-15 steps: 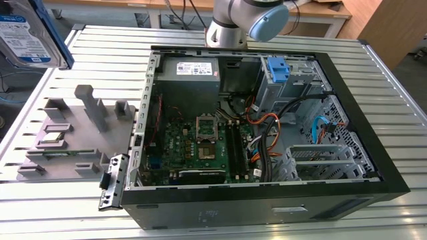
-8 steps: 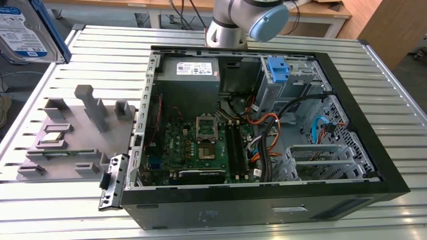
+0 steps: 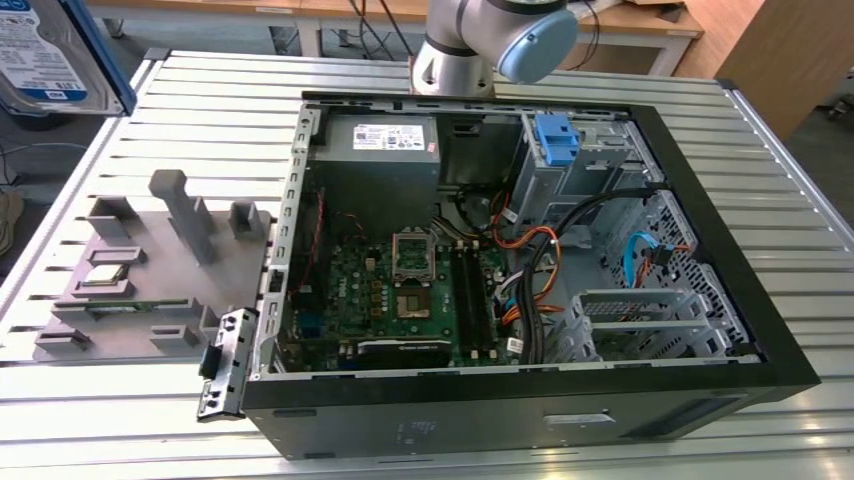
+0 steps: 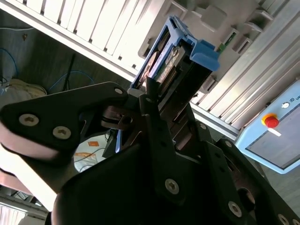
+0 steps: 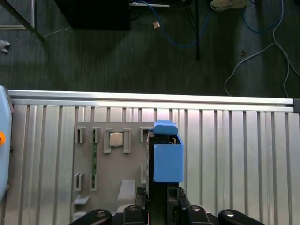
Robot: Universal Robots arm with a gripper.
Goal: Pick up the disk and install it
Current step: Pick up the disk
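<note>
**Inspection note: disk in grasp, outside the chassis**

1. End effector (image 5: 161, 198): I log it as clenched on the disk (image 5: 168, 161). In both wrist views the black fingers (image 4: 149, 101) press against the drive's two broad faces, and the blue carrier bracket projects beyond the fingertips.

2. Disk, attitude: it is held on edge. The first wrist view looks along its thin side, with the blue tab at the far end.

3. Disk, location: in the first wrist view it lies over the grey fixture tray (image 5: 108, 159), which rests on the slatted metal counter (image 5: 234, 154). I cannot tell from that view whether it touches the tray. In the exterior view the labelled face of the drive (white label, blue band) appears at the upper corner on the exterior view's left, well apart from the open computer case (image 3: 534, 405).

4. Fixture tray: a square processor chip (image 5: 119, 139) sits in one of its pockets, just beside the held disk as the first wrist view shows it.

5. Case interior: the side panel is off. I see the motherboard (image 3: 400, 290), a grey power supply box (image 3: 380, 140) toward the far wall, and a blue plastic caddy (image 3: 554, 140) at the drive bay.

6. Robot arm (image 3: 494, 40): its base joint stands behind the case on the counter's far side.
</note>
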